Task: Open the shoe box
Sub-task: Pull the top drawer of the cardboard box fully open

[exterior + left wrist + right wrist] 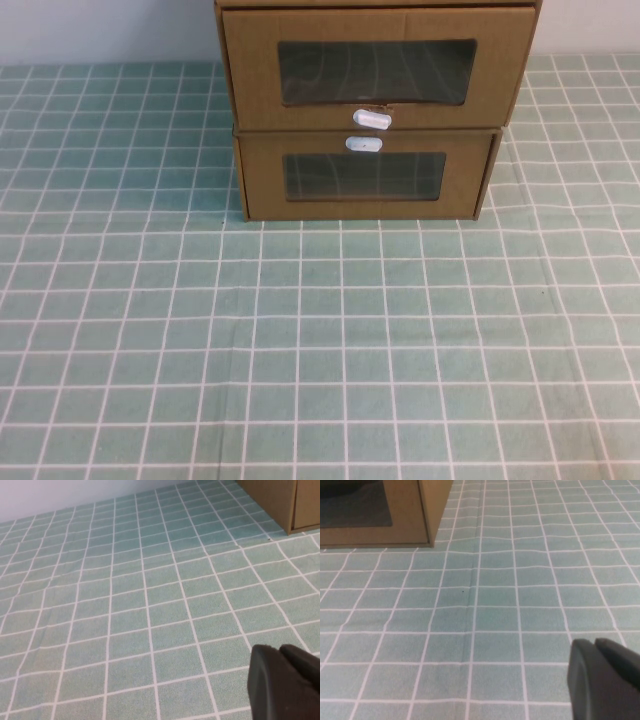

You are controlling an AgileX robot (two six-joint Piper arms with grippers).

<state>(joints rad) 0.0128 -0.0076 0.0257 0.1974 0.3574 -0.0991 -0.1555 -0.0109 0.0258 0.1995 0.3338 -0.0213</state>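
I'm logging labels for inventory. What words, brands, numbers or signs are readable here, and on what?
None readable anywhere.
Upper shoe box and lower shoe box: plain cardboard, dark windows, blank white pulls.
Checked tablecloth: no print.
Left hand and right hand, each above the cloth short of the boxes, outside the high view: no markings.

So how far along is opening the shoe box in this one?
Done: nothing. The upper shoe box and lower shoe box both look closed, with the upper handle and lower handle untouched. In hand: nothing. The left gripper and right gripper are shut and empty over the tablecloth, short of the boxes and outside the high view. Left: reach a handle, grip it, pull the front open.
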